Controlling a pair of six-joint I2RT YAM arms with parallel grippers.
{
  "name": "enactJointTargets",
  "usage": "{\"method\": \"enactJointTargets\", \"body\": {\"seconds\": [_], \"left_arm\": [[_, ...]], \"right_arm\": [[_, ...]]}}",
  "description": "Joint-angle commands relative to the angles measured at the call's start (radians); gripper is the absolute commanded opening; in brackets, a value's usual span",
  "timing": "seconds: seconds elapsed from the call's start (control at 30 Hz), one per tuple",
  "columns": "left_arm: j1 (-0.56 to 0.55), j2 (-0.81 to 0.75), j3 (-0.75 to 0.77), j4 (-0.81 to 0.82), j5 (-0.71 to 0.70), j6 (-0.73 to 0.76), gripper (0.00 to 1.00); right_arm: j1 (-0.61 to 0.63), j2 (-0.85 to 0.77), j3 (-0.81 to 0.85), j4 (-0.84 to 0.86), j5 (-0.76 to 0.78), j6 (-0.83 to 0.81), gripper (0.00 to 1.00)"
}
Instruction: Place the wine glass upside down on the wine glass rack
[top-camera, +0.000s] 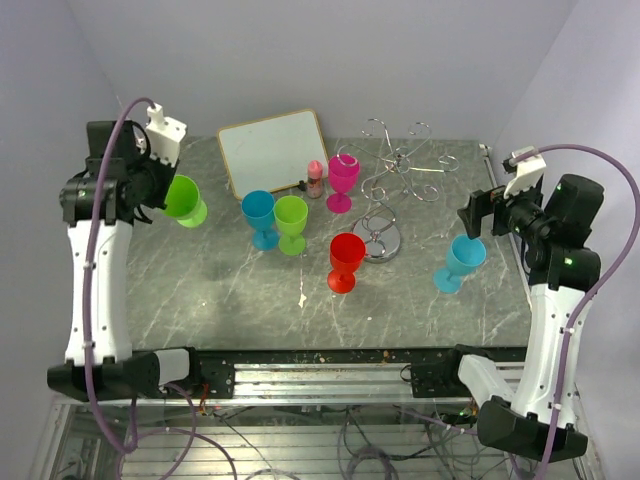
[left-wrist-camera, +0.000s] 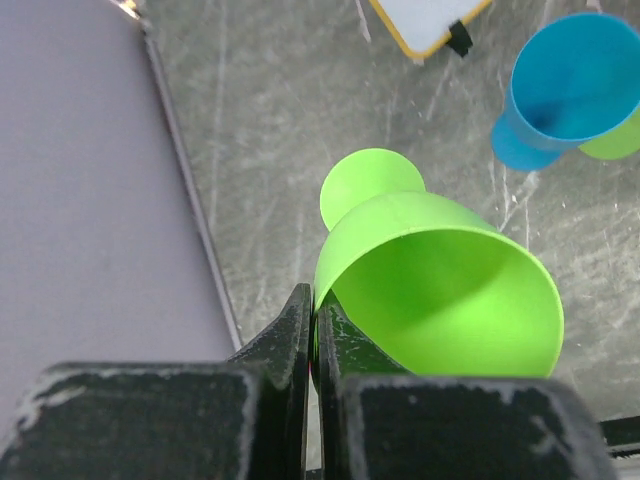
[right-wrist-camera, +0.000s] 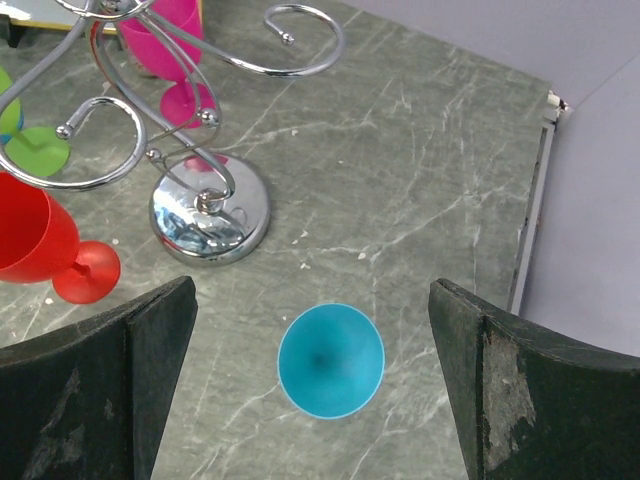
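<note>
Looking down from the top, the left hand (top-camera: 162, 193) holds the green wine glass (top-camera: 186, 202) at frame left; the wine glass rack (top-camera: 384, 243) stands right of centre. Left wrist: fingers (left-wrist-camera: 290, 340) clamped on its rim (glass tilted). Right wrist: the right hand (right-wrist-camera: 310, 290) gapes apart over a blue glass (right-wrist-camera: 330, 360).

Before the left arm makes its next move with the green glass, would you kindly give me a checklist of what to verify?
1. Grip: left gripper shut on the rim of the green glass: ok.
2. Glass lifted off the table: ok.
3. Glass inverted: not ok, its mouth does not face down.
4. Wine glass rack arms free: ok, nothing hangs there.
5. Straight path to the rack: not ok, the middle blue glass and the second green glass stand between.
6. Right gripper out of the way: ok, open above the right-hand blue glass, holding nothing.
</note>
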Motion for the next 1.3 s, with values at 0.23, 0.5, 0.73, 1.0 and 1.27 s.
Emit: {"method": "enactJointTargets", "body": {"seconds": [0.23,0.5,0.73,1.0,1.27], "left_arm": [[-0.005,-0.185,0.076,0.111,0.274,0.021,0.07],[-0.004,-0.150,0.175,0.335,0.565,-0.247,0.07],[-0.005,-0.091,0.210,0.675,0.737,-0.667,0.07],[-0.030,-0.009,0.224,0.989,0.775,-1.011,0.07],[-0.105,0.058,0.241,1.094,0.738,-1.097,0.07]], "right_arm": [[-0.102,0.030,0.116,-0.067,-0.101,0.005,1.00],[-0.103,0.124,0.306,-0.111,-0.175,0.013,1.00],[-0.103,0.123,0.323,0.071,-0.338,0.106,1.00],[-0.086,0.245,0.374,0.345,-0.556,0.431,0.94],[0.178,0.365,0.441,0.442,-0.463,0.452,0.91]]}}
